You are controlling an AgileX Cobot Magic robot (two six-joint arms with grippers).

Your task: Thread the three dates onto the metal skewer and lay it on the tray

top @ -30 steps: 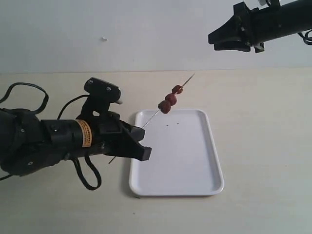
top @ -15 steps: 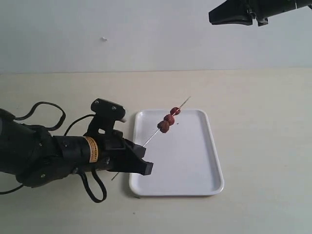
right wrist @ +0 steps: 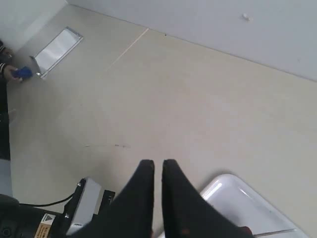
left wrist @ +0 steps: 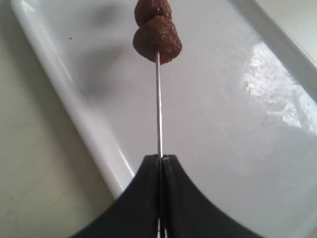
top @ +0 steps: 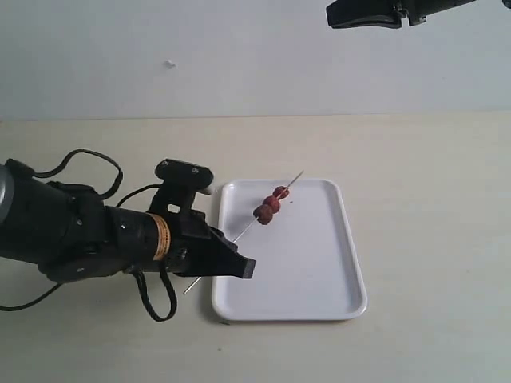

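Note:
Three dark reddish dates [top: 270, 206] sit close together on the thin metal skewer [top: 239, 234], near its far end. My left gripper [top: 243, 269] is shut on the skewer's near end, at the white tray's [top: 319, 279] left rim. The skewer slants over the tray with the dates just above its surface. In the left wrist view the rod [left wrist: 158, 109] runs out from the closed left gripper [left wrist: 160, 156] to the dates [left wrist: 157, 42] over the tray [left wrist: 74, 94]. My right gripper [top: 331, 16] hangs high at the back, shut and holding nothing. The right wrist view shows the right gripper [right wrist: 158, 163] with only a slit between its jaws.
The tray lies on a pale beige table with a white wall behind. A few tiny dark specks [top: 281, 203] mark the tray's far end. Black cables [top: 152, 299] loop beside the left arm. A small metal plate [right wrist: 55, 51] lies far off on the table in the right wrist view.
My left gripper has lowered the skewer and its dates down towards the tray. My right gripper has risen, drifted left and closed its jaws.

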